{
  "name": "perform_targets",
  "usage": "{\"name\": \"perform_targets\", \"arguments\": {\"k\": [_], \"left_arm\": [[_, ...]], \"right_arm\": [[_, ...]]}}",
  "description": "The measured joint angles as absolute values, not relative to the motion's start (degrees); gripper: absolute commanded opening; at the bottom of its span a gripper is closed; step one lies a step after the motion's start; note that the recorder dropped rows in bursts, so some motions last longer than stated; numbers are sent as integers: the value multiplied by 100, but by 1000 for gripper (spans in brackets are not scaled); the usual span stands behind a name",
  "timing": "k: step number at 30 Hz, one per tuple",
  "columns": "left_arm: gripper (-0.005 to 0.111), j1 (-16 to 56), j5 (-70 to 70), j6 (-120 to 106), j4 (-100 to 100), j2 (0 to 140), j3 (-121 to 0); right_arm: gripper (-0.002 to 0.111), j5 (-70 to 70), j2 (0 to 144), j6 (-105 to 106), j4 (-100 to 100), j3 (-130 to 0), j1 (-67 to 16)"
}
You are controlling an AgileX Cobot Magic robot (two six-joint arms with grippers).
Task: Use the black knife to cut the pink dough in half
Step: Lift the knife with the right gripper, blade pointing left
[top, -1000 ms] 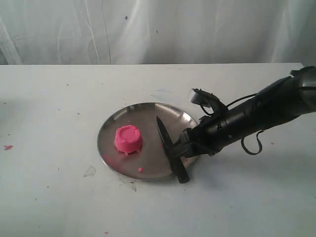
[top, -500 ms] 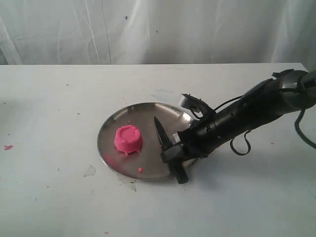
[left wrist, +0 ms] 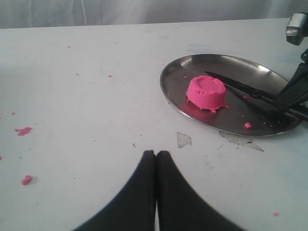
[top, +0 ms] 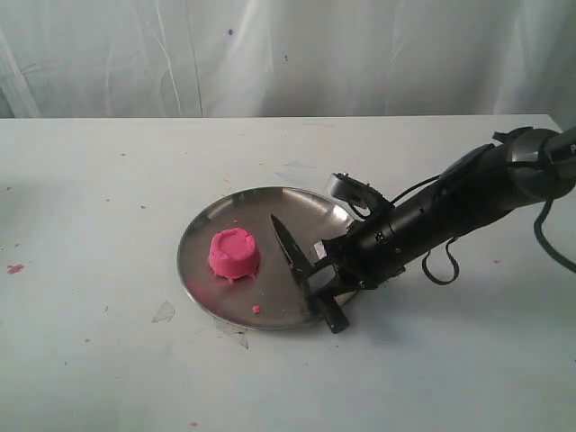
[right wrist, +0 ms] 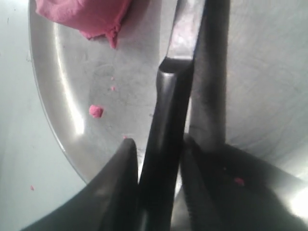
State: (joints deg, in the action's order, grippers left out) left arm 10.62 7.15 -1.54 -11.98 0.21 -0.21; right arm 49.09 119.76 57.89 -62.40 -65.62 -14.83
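The right arm [top: 459,202] reaches in low from the right side, sloping down toward its gripper. The right gripper [top: 326,274] has its two fingers [right wrist: 122,178] closed around the handle of the black knife [top: 301,267]. The left gripper [left wrist: 156,166] hangs above the table with its fingers pressed together, holding nothing.

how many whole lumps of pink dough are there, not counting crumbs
1: the pink dough sits uncut on the steel plate, left of the black knife held by the right gripper.
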Motion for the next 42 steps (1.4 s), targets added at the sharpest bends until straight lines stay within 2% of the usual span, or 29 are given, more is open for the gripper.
{"name": "perform_targets", "arguments": {"k": [13,21,31,42], "left_arm": [[0,1062,715,-154,-1198,21,-21],[0,1062,715,-154,-1198,21,-21],[0,1062,715,-154,-1198,21,-21],[0,1062,715,-154,-1198,21,-21]], "right_arm": [[3,4882,11987,5739,-6166,-6562,-1486],[3,4670,11836,5808,-6054,-6649,-1486],[3,4340,10739,5762,-5445,-6670,-1525],[3,3517,9275,5233,-4703,-6143,-2309]]}}
